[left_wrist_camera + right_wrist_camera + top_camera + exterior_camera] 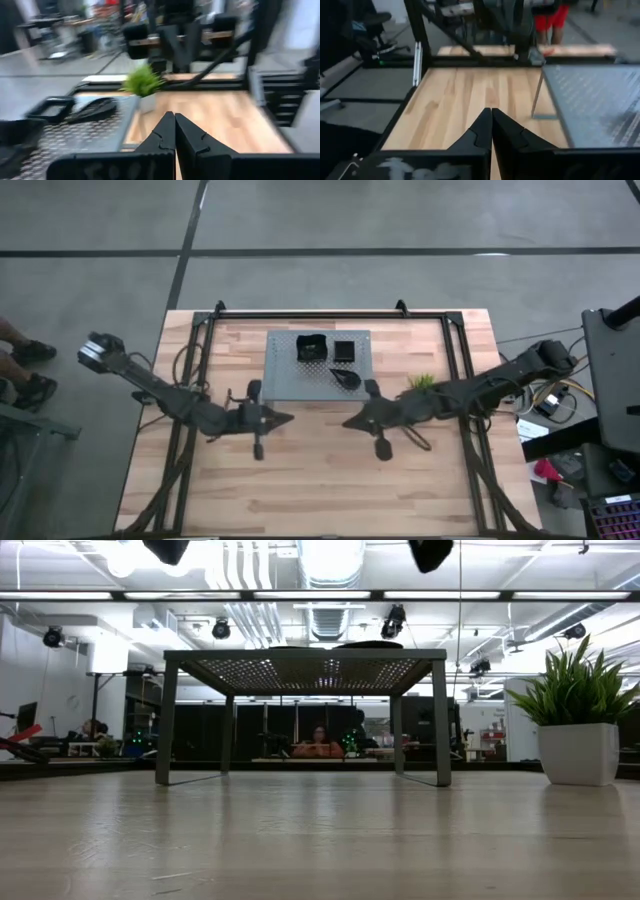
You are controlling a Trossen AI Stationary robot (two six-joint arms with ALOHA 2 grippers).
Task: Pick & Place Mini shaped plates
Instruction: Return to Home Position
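your left gripper (287,418) and right gripper (349,423) hang empty with jaws closed, just short of the rack (285,385), and the plates (312,347) sit on it beyond the tips, nearer the right one, so heading home likely means backing away.

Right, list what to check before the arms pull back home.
1. Left gripper shut, holding nothing: ok.
2. Right gripper shut, holding nothing: ok.
3. Plates sit in three piles on the rack: ok.
4. No plate shows on the table: ok.
5. Plant clear of the right arm: cannot tell, they are close in the high view.
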